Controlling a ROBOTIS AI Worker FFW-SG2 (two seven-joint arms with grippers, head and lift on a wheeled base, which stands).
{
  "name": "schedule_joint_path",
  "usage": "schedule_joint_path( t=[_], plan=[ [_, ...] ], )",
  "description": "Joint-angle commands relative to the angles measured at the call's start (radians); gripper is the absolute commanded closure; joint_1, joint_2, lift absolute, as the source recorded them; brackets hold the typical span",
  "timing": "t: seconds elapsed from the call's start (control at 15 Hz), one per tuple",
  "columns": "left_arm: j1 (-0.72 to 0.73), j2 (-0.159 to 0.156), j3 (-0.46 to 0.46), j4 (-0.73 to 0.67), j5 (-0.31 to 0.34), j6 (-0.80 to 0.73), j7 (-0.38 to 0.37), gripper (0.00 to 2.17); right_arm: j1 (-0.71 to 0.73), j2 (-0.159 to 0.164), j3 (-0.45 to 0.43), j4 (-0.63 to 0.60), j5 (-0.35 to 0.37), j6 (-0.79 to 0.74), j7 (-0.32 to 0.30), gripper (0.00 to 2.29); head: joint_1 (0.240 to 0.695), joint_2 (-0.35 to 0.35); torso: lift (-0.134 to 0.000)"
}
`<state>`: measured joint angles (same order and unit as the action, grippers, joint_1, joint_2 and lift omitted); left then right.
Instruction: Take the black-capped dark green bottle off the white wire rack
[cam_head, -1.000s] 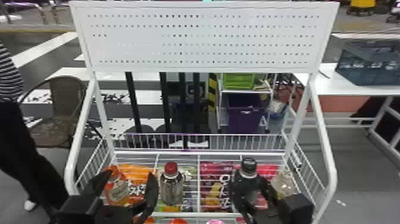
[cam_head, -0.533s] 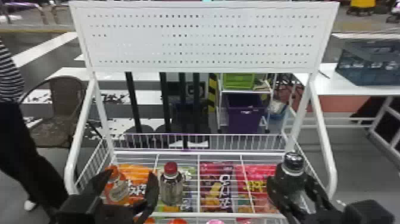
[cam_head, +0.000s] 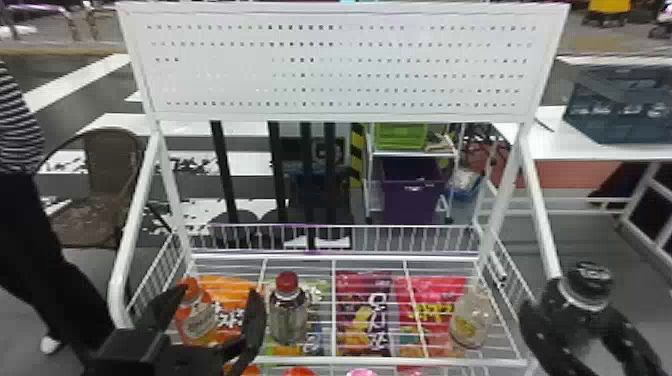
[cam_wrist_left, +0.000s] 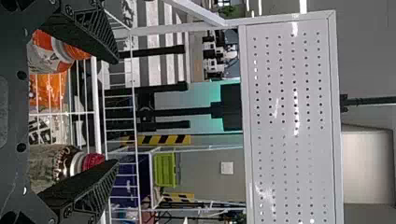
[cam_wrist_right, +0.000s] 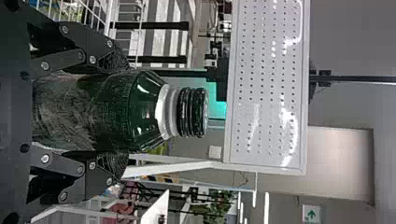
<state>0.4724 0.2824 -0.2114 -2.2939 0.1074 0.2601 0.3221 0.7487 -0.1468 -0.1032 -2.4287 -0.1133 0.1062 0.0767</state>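
In the head view my right gripper (cam_head: 575, 320) is beyond the right side of the white wire rack (cam_head: 430, 361), shut on the black-capped dark green bottle (cam_head: 585, 295). The right wrist view has the bottle (cam_wrist_right: 112, 109) held between both fingers of my right gripper (cam_wrist_right: 114, 112), its black cap pointing away from the palm. Over the rack's left part, my left gripper (cam_head: 220, 300) stands open. Its fingers in the left wrist view spread wide, and the left gripper (cam_wrist_left: 116, 112) holds nothing.
On the rack are an orange bottle (cam_head: 197, 315), a red-capped bottle (cam_head: 288, 312) and a clear bottle (cam_head: 470, 320), with colourful snack bags (cam_head: 362, 310) below the wires. A white perforated panel (cam_head: 340, 65) rises at the back. A person stands at the far left.
My right gripper has moved right with the dark green bottle, from above the rack to outside its right side. The clear bottle has come into fuller view. My left gripper has stayed put.
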Motion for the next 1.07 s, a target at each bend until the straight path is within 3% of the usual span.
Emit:
schedule_joint_path(
  t=[0.0, 1.0],
  plan=[
    [0.002, 0.0, 0.0, -0.001, 0.0, 0.0, 0.0, 0.14, 0.038, 0.009, -0.056, -0.01, -0.042, -0.045, 0.005, 1.61, 0.499, 0.0, 0.0],
    [0.002, 0.0, 0.004, -0.013, -0.002, 0.003, 0.002, 0.14, 0.031, 0.01, -0.069, -0.007, -0.068, -0.024, 0.014, 1.61, 0.499, 0.0, 0.0]
  ],
)
